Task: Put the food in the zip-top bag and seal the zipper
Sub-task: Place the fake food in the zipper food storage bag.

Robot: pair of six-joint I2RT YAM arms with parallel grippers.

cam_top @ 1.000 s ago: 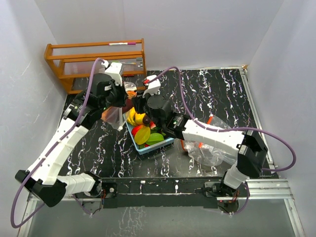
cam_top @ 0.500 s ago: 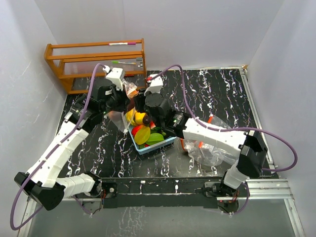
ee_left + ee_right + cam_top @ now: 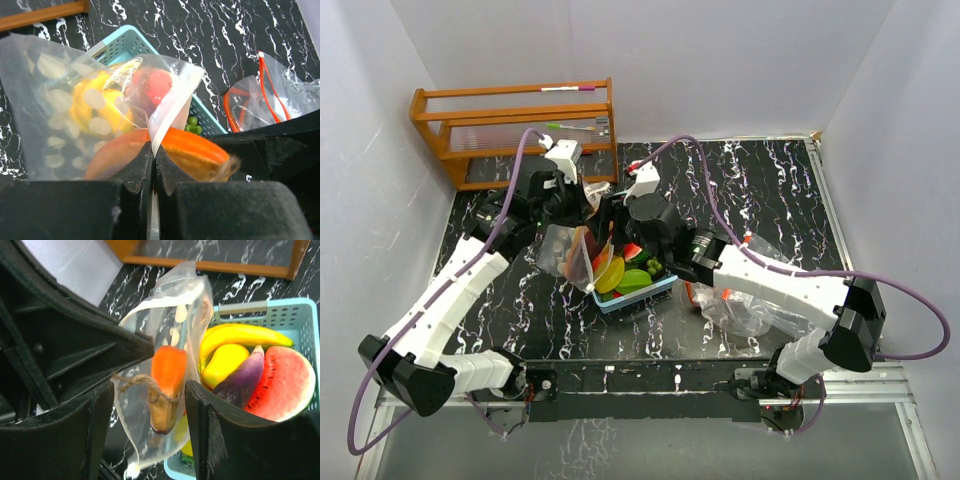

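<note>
Now the left gripper [image 3: 152,150] is clamped on the rim of the zip-top bag [image 3: 45,95], which hangs by the light-blue basket [image 3: 280,315]. The right gripper [image 3: 150,387] has its fingers apart on either side of the bag, which holds an orange toy vegetable [image 3: 167,367]. The banana [image 3: 240,335], mango [image 3: 225,362], aubergine [image 3: 242,380] and watermelon slice [image 3: 285,382] lie in the basket.

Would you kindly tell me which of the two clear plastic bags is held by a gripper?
The bag left of the blue basket, pinched by the left gripper; the other bag lies on the table.
</note>
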